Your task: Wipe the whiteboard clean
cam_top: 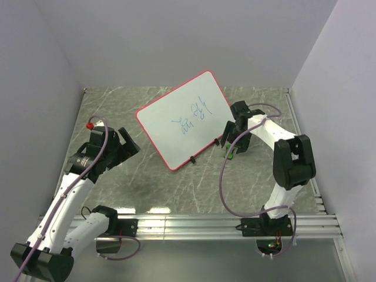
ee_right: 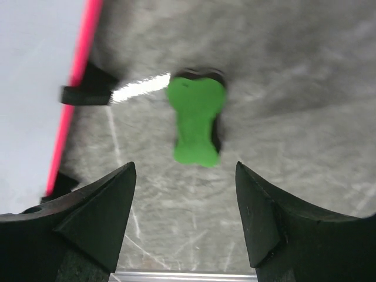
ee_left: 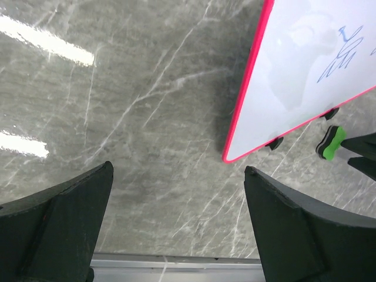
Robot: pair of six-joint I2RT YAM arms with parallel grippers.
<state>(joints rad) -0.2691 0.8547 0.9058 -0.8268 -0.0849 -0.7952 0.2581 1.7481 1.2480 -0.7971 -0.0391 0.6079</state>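
Observation:
The whiteboard lies tilted on the table, white with a pink-red rim, blue scribbles near its middle and two black clips on its near-right edge. It also shows in the left wrist view and the right wrist view. A small green eraser block lies on the table just right of the board; it also shows in the top view and the left wrist view. My right gripper is open and empty, hovering just above the eraser. My left gripper is open and empty, left of the board.
The grey marble table has a metal rail along its near edge. White walls close in the back and both sides. A small red knob sits by the left arm.

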